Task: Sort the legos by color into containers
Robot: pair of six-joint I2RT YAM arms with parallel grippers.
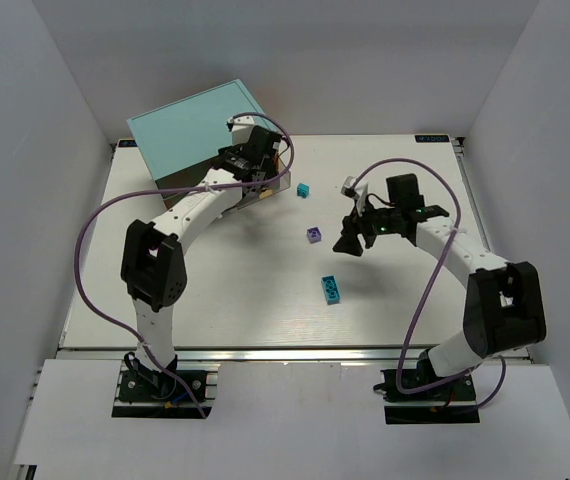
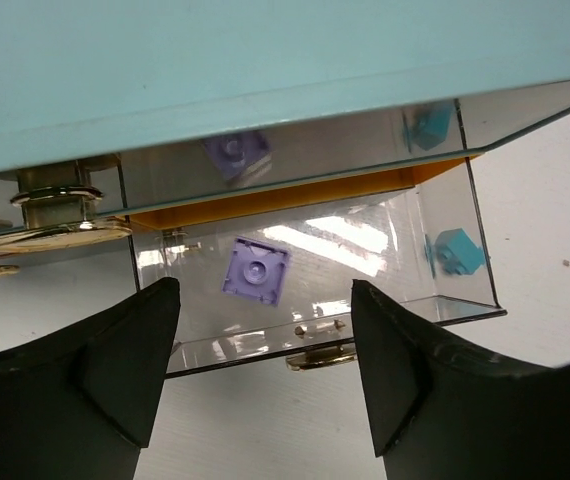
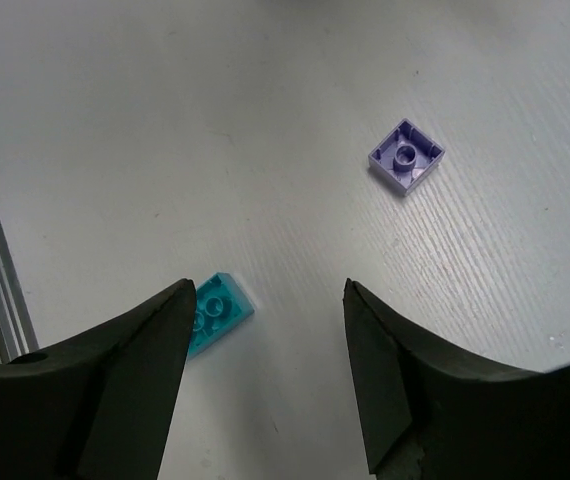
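The light-teal cabinet [image 1: 200, 130] stands at the back left. One clear drawer [image 2: 395, 322] is pulled open, with a purple lego [image 2: 256, 271] lying inside. My left gripper [image 1: 257, 168] is open and empty just in front of that drawer, its fingers [image 2: 115, 370] on either side of the drawer's knob [image 2: 322, 356]. My right gripper [image 1: 349, 241] is open and empty above the table. In the right wrist view it hovers between a cyan lego [image 3: 215, 312] and a purple lego [image 3: 406, 157]. In the top view these are the long cyan brick [image 1: 331, 288] and the purple brick [image 1: 314, 235].
A small cyan lego [image 1: 304, 189] lies on the table right of the open drawer and shows through its wall [image 2: 457, 250]. Metal knobs of other drawers [image 2: 55, 200] stick out at the left. White walls enclose the table.
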